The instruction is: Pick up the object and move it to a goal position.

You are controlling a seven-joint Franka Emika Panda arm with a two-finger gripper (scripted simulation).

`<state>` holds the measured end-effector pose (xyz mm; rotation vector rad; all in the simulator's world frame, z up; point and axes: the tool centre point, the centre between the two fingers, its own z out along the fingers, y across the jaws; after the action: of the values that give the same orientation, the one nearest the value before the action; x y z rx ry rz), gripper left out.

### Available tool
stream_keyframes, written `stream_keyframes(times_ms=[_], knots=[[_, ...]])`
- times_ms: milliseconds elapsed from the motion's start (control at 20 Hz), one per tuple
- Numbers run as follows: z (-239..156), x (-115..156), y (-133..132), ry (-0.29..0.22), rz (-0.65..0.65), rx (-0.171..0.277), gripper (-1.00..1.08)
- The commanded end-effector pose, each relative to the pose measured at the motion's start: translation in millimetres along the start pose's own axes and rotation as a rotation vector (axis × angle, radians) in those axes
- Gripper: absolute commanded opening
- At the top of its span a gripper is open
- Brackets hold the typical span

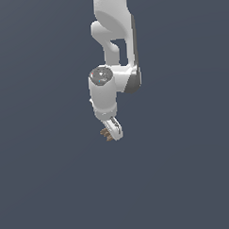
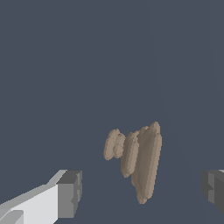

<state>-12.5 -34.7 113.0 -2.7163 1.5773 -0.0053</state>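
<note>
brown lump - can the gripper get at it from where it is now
Probably yes. In the wrist view the brown lump sits between the two fingers of the open gripper, touching neither, with nothing else in the gap.

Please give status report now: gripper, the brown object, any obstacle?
Gripper open, fingers apart on either side of the brown object, not touching. Object not gripped. No obstacle visible around it.
</note>
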Motion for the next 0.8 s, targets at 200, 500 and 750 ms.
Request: stream_keyframes(times_ms=[200, 500, 750], knots=[[8.1, -1.3, 2.9, -0.002, 0.123, -0.001, 1.00], [11.7, -1.8, 4.2, -0.002, 0.176, -0.002, 1.00], [12.3, -1.9, 4.3, -0.003, 0.178, -0.003, 1.00]])
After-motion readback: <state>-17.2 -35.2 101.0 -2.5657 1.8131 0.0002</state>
